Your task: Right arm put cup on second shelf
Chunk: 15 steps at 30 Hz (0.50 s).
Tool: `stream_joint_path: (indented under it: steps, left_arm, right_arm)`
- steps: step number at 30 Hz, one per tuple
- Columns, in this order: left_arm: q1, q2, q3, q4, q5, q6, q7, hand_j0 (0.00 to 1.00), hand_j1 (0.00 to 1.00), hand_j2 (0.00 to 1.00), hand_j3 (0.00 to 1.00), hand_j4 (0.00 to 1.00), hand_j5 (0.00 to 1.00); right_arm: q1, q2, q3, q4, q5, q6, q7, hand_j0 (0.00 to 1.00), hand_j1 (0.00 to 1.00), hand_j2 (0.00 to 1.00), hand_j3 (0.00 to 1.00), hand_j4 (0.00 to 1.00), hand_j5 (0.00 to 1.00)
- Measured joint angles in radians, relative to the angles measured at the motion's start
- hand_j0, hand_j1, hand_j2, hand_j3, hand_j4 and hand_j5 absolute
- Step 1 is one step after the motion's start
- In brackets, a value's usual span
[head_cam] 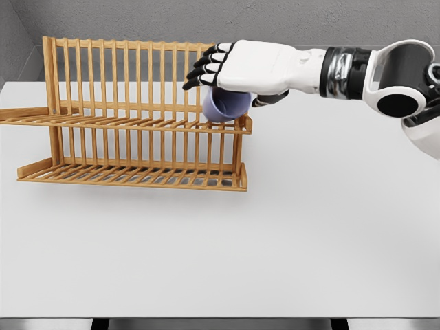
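Note:
A wooden two-tier dish rack (130,117) stands on the white table at the left. My right hand (230,79) reaches in from the right, at the rack's right end, just above its upper shelf (137,124). The fingers are curled over a light purple cup (225,104), which hangs under the palm, tilted with its mouth toward me. The cup's lower edge sits at the level of the upper shelf's right end; whether it touches the slats I cannot tell. The left arm does not show.
The white table (275,240) stretches wide in front and to the right of the rack. A grey wall rises behind the rack. The lower shelf (130,175) lies near the table surface.

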Motion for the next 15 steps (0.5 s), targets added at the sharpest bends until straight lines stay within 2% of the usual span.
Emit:
stream_joint_path:
  steps: [15]
  left_arm:
    - [0.000,0.000,0.000,0.000,0.000,0.000,0.000,1.00,1.00,1.00,1.00,1.00,1.00]
  right_arm:
    - [0.000,0.018,0.014,-0.001,0.000,0.000,0.000,1.00,1.00,1.00,1.00,1.00,1.00]
